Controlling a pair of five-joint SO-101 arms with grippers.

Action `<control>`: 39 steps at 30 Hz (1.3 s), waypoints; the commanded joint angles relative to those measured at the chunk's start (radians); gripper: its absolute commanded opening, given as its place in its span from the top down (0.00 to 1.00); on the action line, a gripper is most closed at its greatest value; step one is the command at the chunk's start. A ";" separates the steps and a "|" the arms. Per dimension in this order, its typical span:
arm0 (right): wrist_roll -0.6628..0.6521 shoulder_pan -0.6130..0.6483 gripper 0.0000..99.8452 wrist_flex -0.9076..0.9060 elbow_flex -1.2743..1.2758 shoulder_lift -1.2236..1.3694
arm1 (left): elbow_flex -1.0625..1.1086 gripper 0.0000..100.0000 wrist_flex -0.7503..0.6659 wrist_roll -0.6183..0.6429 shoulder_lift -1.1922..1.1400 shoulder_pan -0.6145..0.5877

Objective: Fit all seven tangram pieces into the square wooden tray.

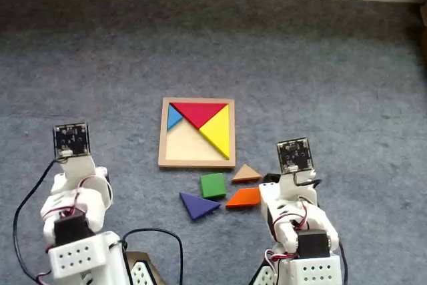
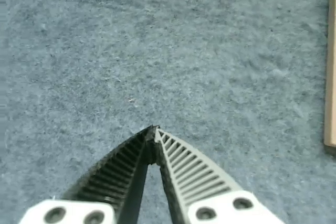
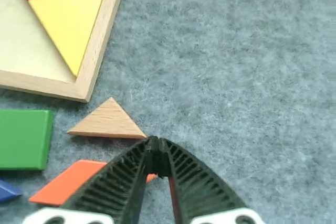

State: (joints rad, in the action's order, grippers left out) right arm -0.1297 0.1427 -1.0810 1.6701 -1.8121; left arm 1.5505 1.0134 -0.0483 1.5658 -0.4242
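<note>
My left pincer is pinched shut on nothing and hangs over the bare grey carpet, well to the left of the tray. The tray sits mid-table with a blue triangle in its far left corner, a red triangle along the far side and a yellow triangle down the right. The near left part is bare.

Four pieces lie loose just in front of it: a purple triangle, a green square, a wooden triangle and an orange slanted piece.

My right pincer is also closed and empty, with its tips over the orange piece's edge, just beside the wooden triangle's corner.

I see two risks. Descending with the tips together would likely shove the orange piece into its close neighbours. These flat pieces may also skid on the carpet rather than lift.
</note>
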 commanded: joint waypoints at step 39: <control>0.405 0.582 0.87 0.120 -0.855 1.346 | 0.145 0.99 0.044 -0.146 0.239 0.071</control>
State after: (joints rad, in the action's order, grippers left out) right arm 0.2647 0.6874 -0.9950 0.8738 -0.5416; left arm 1.6747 1.0779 -0.1864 1.7776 -0.3705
